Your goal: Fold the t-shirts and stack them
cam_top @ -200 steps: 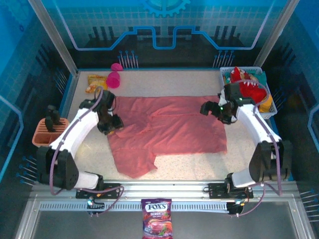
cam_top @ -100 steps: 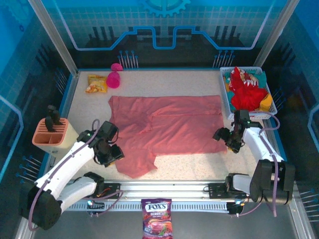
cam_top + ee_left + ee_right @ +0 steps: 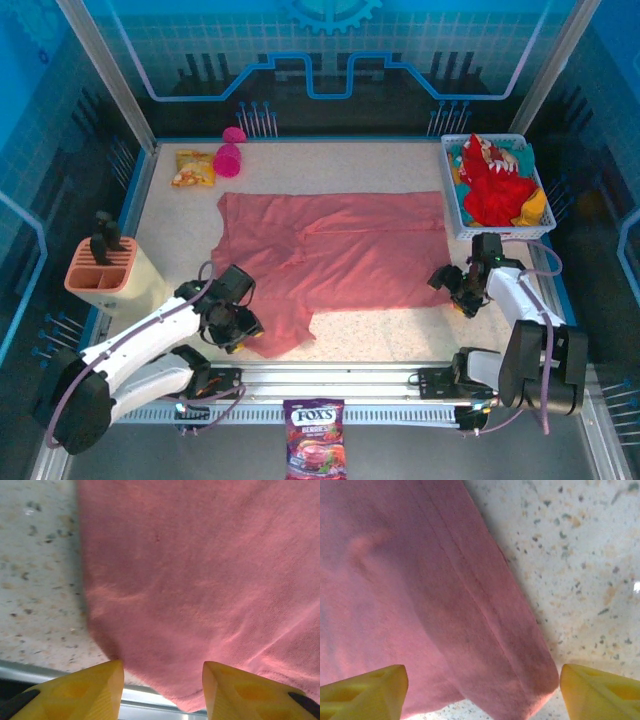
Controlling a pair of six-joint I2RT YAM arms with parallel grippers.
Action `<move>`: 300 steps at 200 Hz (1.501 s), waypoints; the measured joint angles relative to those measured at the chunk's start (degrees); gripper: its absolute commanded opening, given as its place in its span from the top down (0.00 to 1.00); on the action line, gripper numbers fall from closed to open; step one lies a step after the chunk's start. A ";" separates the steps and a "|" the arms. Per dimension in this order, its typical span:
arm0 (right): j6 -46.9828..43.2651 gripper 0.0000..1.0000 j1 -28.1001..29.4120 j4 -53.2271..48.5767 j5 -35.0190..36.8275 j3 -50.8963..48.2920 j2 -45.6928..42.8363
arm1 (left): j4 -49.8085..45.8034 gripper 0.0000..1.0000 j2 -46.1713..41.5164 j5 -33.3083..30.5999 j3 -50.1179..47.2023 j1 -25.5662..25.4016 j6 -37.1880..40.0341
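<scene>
The salmon-pink t-shirt lies spread flat on the speckled table. My left gripper sits low over its near-left hem; in the left wrist view the yellow fingers stand apart, and the pink t-shirt's hem lies between them, ungripped. My right gripper hovers at the shirt's near-right corner. In the right wrist view its fingers stand wide on either side of the pink t-shirt's folded corner. A red t-shirt with white print is heaped in the basket.
A white basket stands at the back right. A magenta goblet and a snack packet lie at the back left. An orange holder stands at the left edge. A sweets bag rests past the front rail.
Both arms have drawn back toward the near edge, the left to the shirt's near-left hem, the right to its near-right corner. The right jaws have narrowed a little.
</scene>
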 measured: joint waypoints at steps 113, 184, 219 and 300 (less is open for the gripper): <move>-0.57 0.44 -1.22 4.46 -1.25 -0.04 3.93 | -0.37 0.57 2.67 -1.57 -0.79 -5.44 -5.44; -2.84 0.83 -3.89 4.76 -1.18 -0.04 4.04 | 1.55 1.00 3.82 -6.58 0.76 -2.34 -5.53; -4.74 0.99 -4.22 4.15 -1.57 1.36 5.46 | -1.09 1.00 3.23 -7.23 6.21 2.89 -1.92; -9.73 0.88 -3.26 0.81 -2.95 13.86 13.68 | -3.80 1.00 13.00 -6.12 22.49 14.32 13.16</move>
